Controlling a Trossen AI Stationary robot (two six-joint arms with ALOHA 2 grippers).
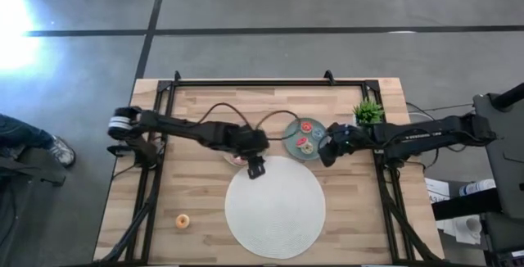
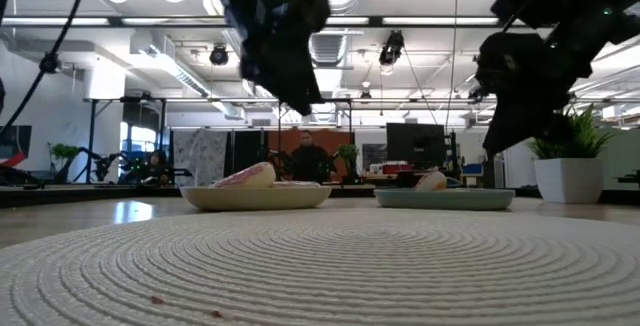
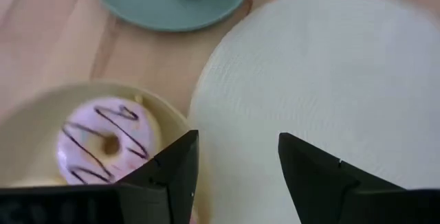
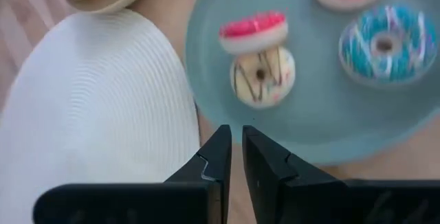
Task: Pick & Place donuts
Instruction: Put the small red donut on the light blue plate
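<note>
— Where do your jaws stand?

— My left gripper (image 3: 237,176) is partly open and empty, over the edge of the white mat (image 1: 275,208). The pale donut with dark stripes (image 3: 106,141) lies in the beige plate (image 3: 27,124), at about nine o'clock from my fingers. My right gripper (image 4: 235,157) is pinched nearly closed on nothing, at the teal plate's (image 4: 316,124) near rim; the mini donuts (image 4: 261,75) sit at twelve o'clock from it.

— And the pick?

— I'd judge it best to centre over the ring, descend straight, straddle one side, then close gently. An orange donut (image 1: 182,221) lies well apart.

— Any writing?

— None I can read.
</note>
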